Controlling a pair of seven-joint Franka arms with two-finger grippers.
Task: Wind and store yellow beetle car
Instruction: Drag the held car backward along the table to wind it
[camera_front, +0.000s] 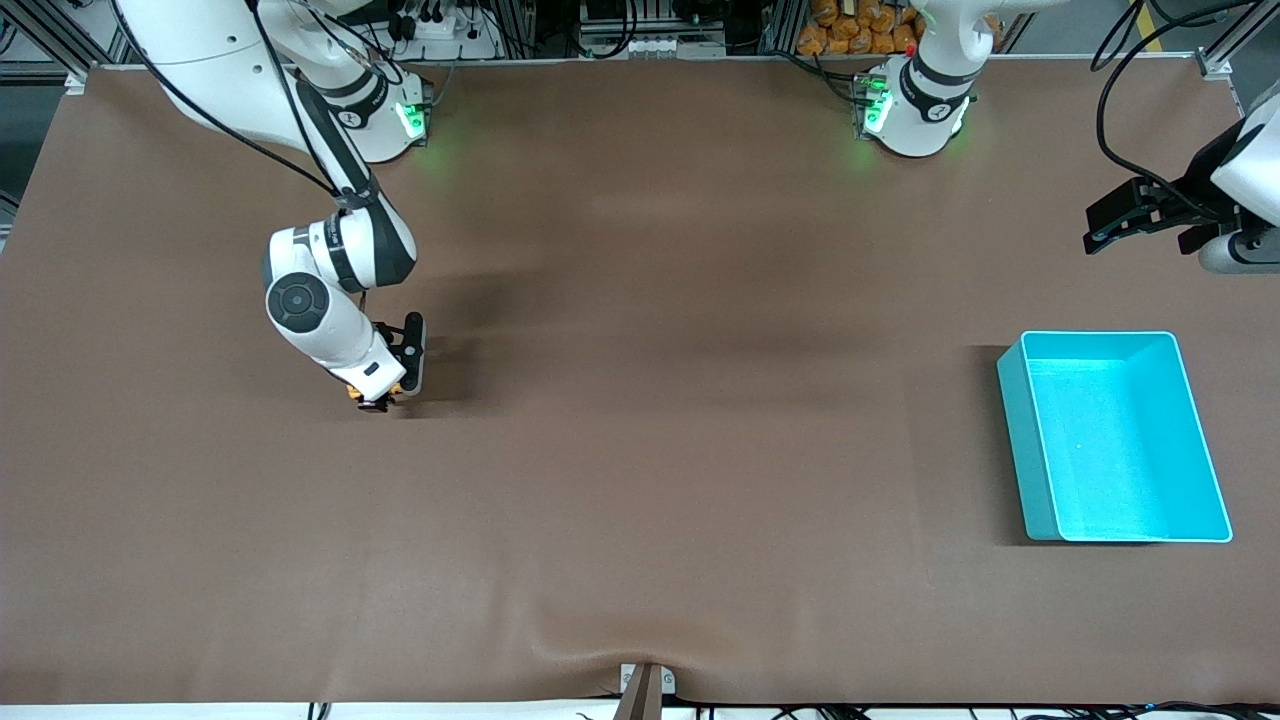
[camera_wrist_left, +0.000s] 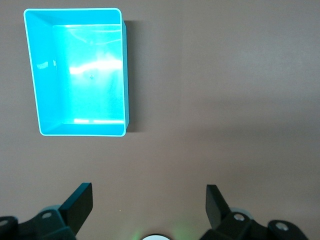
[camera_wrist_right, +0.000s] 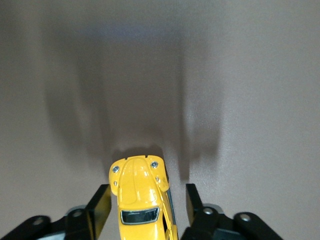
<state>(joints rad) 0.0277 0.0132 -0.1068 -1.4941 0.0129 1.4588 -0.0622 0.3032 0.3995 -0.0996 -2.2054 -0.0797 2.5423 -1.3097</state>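
Observation:
The yellow beetle car (camera_wrist_right: 137, 192) sits on the brown table between the fingers of my right gripper (camera_wrist_right: 147, 194). One finger rests against the car's side; a narrow gap shows at the other finger, so the jaws are open around it. In the front view my right gripper (camera_front: 388, 392) is down at the table toward the right arm's end, and only a bit of the car (camera_front: 354, 393) shows under it. My left gripper (camera_front: 1100, 232) is open and empty, held in the air near the left arm's end of the table. The left wrist view shows the left gripper (camera_wrist_left: 150, 200) wide open.
An empty cyan bin (camera_front: 1024, 450) stands on the table toward the left arm's end, nearer to the front camera than the left gripper. It also shows in the left wrist view (camera_wrist_left: 125, 75). The brown mat has a wrinkle (camera_front: 590, 650) at its front edge.

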